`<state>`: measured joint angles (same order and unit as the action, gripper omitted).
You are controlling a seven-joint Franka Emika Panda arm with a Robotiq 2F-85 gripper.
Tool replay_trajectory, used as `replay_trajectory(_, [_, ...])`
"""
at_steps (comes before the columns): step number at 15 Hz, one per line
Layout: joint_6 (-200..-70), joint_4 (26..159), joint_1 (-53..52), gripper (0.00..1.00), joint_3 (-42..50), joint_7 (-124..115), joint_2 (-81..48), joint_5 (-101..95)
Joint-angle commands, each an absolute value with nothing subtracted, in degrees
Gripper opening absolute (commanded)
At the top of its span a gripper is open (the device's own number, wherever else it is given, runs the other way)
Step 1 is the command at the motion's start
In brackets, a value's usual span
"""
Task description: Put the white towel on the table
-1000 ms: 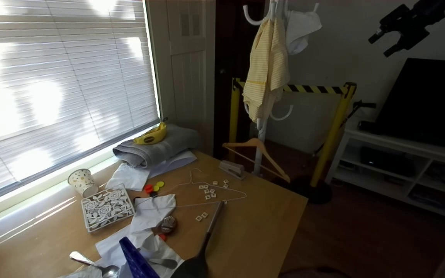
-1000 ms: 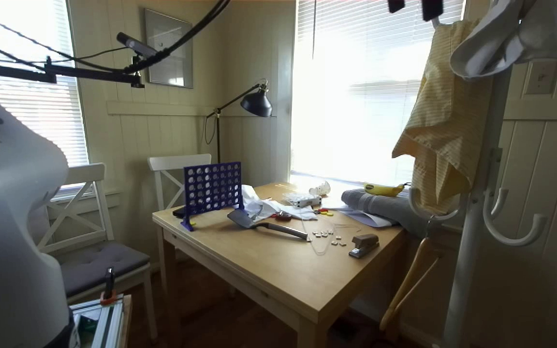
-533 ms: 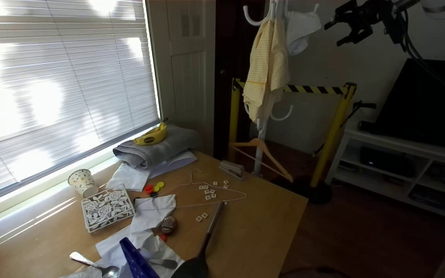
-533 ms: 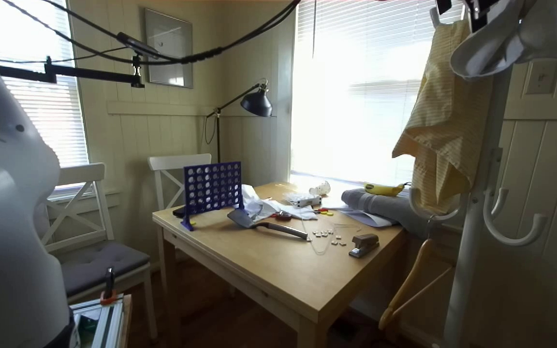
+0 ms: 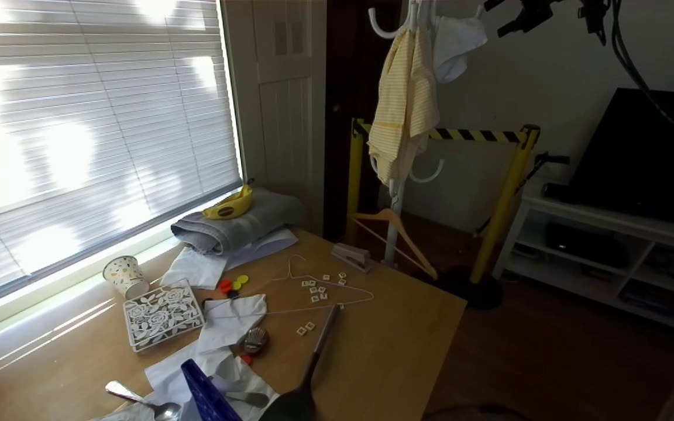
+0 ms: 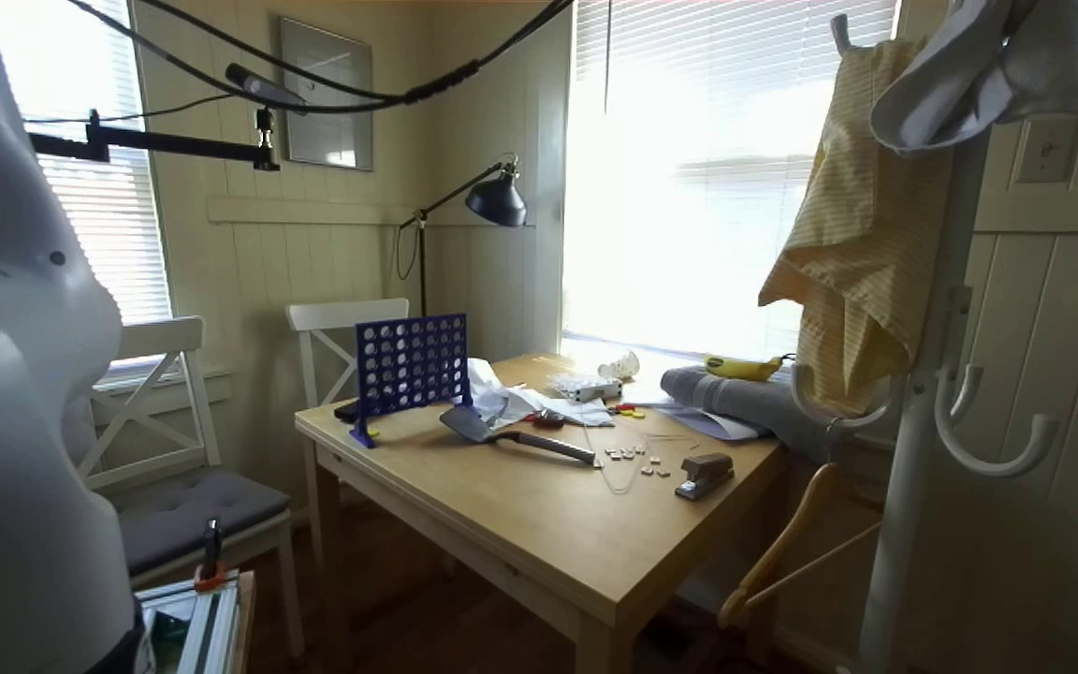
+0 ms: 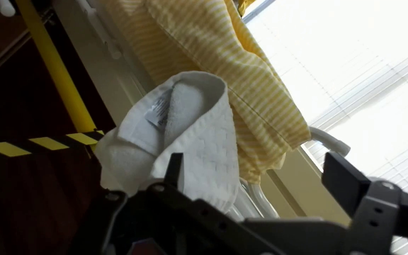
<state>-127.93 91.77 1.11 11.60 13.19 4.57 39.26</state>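
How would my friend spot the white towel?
Beside the wooden table stands a white coat rack. The white towel hangs near its top, next to a yellow-striped cloth. Unlike that one, it's plain white and hangs shorter.

I seem to be teleoperating in somebody's home: I see white chairs [image 6: 165,335], window blinds [image 5: 97,117], a black lamp [image 6: 499,200], a television [image 5: 653,155] on a white shelf unit [image 5: 612,218], a coat stand [image 6: 899,524], and letter tiles [image 5: 313,289] scattered across a desk [image 6: 539,510]. The black-and-yellow barrier strap [image 5: 477,135] looks less domestic.
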Motion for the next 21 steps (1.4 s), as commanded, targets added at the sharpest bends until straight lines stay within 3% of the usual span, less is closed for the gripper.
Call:
replay_trajectory(1, [-121.22, 86.19, 4.99, 1.0, 12.56, 15.48, 3.2, 38.59])
replay_trajectory(15, [-121.58, 83.78, 8.07, 1.0, 10.76, 38.65, -4.57, 50.64])
replay_trajectory(16, [-122.42, 83.77, 8.14, 0.75, 10.34, 39.49, -4.82, 51.65])
replay_trajectory(17, [-123.46, 83.68, 8.15, 0.74, 10.04, 40.23, -5.05, 52.64])
replay_trajectory(21, [-125.85, 83.45, 8.13, 0.45, 9.1, 41.65, -5.38, 54.42])
